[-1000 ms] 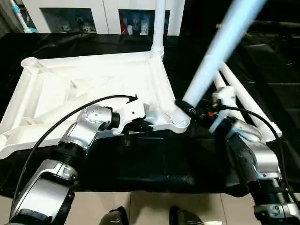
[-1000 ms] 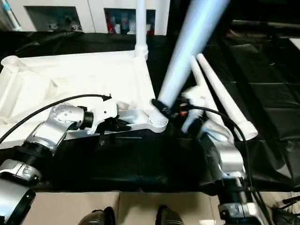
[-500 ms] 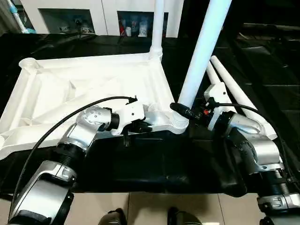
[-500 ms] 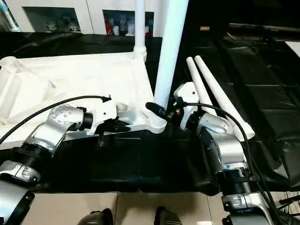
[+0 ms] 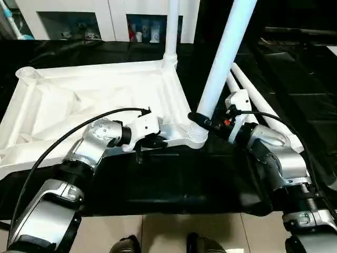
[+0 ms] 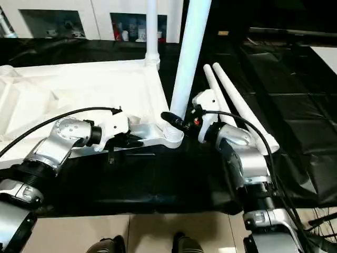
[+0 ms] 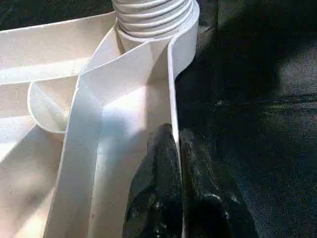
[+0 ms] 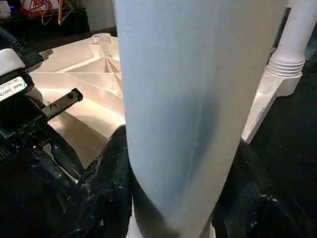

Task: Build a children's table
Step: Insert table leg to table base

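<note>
Table top (image 5: 95, 100): lies upside down on the black cloth (image 5: 174, 184), at 12 o'clock from the robot.
Done: one leg (image 5: 170, 31) stands in the far corner, at 12 o'clock.
Now: the second leg (image 5: 224, 58) stands in the near corner hole (image 5: 196, 136).
Left gripper (image 7: 173, 163): pinched shut on the table top's rim.
Right gripper (image 5: 202, 120): holds the second leg low down.
Left to do: two legs (image 5: 263, 105) lie on the cloth at 2 o'clock.

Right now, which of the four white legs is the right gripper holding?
The leg standing in the near corner socket, clamped by the right gripper. Another stands at the far corner; two lie on the black cloth.
</note>
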Tool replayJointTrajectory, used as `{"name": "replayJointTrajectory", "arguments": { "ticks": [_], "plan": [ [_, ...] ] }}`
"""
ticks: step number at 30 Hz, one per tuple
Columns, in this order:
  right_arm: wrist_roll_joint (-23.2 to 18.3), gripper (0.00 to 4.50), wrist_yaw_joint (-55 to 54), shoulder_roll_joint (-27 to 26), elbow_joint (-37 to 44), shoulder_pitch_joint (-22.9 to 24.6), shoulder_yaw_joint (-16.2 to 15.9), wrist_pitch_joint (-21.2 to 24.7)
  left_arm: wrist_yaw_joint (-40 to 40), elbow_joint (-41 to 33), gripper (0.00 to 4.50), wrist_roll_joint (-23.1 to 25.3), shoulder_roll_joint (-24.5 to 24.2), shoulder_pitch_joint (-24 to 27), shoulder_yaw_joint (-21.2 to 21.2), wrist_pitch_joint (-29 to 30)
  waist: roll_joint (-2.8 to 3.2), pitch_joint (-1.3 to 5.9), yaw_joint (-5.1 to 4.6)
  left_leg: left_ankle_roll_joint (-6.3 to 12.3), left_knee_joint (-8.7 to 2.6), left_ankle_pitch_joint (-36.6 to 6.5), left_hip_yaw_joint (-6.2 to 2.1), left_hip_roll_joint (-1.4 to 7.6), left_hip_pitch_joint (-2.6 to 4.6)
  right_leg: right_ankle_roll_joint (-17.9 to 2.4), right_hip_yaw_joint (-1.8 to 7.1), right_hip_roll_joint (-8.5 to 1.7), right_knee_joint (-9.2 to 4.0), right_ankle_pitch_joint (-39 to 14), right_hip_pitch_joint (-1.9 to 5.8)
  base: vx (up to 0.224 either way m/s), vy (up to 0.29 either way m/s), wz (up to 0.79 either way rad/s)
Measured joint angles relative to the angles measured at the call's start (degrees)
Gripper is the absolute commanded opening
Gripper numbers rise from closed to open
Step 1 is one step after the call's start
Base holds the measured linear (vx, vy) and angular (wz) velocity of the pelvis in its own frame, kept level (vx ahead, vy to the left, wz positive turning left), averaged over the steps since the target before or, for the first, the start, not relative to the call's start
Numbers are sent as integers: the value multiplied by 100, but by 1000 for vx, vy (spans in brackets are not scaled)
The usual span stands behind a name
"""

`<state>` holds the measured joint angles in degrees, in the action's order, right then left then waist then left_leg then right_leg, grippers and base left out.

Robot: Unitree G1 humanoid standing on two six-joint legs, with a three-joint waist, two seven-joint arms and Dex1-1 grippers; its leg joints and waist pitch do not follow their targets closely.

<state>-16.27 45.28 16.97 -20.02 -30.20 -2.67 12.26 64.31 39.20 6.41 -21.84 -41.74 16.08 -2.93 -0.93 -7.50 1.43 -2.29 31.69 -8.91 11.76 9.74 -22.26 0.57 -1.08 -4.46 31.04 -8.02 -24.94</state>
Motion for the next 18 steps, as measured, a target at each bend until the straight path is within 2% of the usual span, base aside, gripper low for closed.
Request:
{"name": "replayJointTrajectory", "arguments": {
  "ticks": [11,17,18],
  "plan": [
    [18,183,-11,-22,-37,-2,-44,-61,53,139,0,5,-26,-80,54,-75,-2,1,15,0,-2,0,2,-2,10,-1,6,2,-3,0,2,0,0,0],
    [139,183,-1041,-469,-297,-144,25,-155,-353,183,0,120,96,-168,37,343,-16,7,-31,0,1,0,1,-4,32,-1,4,1,-16,-10,0,0,0,0],
    [191,183,-1414,-631,-407,-198,97,-168,-564,198,0,130,224,-174,-14,540,-4,-1,-50,0,0,-1,-19,-3,44,3,-24,1,-34,-62,-6,0,0,0]
  ]
}}
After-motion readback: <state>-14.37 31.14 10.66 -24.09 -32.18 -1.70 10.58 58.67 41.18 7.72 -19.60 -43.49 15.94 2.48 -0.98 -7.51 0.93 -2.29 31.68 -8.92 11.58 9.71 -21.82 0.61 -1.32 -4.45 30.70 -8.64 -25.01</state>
